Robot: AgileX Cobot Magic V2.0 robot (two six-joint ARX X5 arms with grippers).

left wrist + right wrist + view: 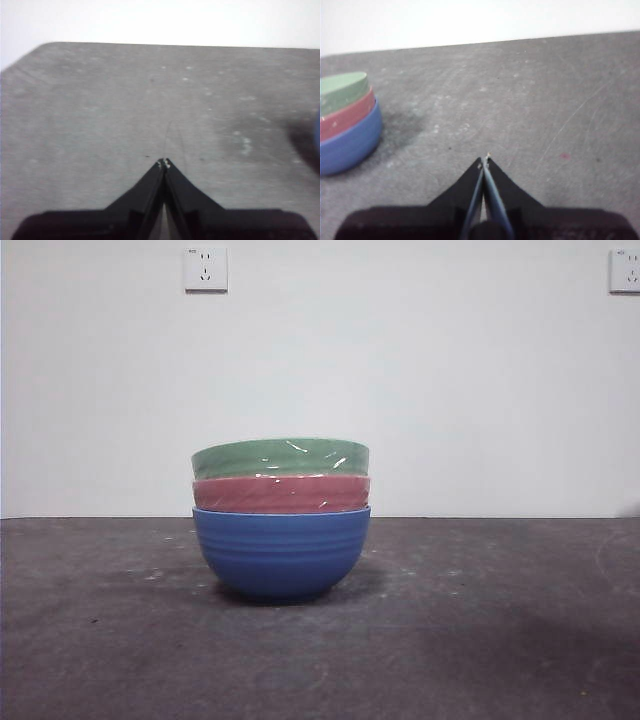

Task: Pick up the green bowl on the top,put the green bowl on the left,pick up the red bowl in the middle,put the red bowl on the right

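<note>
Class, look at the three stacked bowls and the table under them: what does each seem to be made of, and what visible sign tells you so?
The green bowl, the red bowl and the blue bowl look like glazed ceramic, possibly glossy plastic: smooth, shiny, faint horizontal ridges, bright glints on the upper two. The table looks like a matte dark grey board or stone-like surface, scuffed, with pale specks and scratches.

— Where do the bowls stand?
— Stacked at the middle of the front frame: the green bowl [280, 456] on top, nested in the red bowl [281, 492], which sits in the blue bowl [281, 554] on the tabletop [500, 640].
— And behind?
— A wall with two sockets, one upper left [205, 269], one at the upper right corner [625, 270].
</note>
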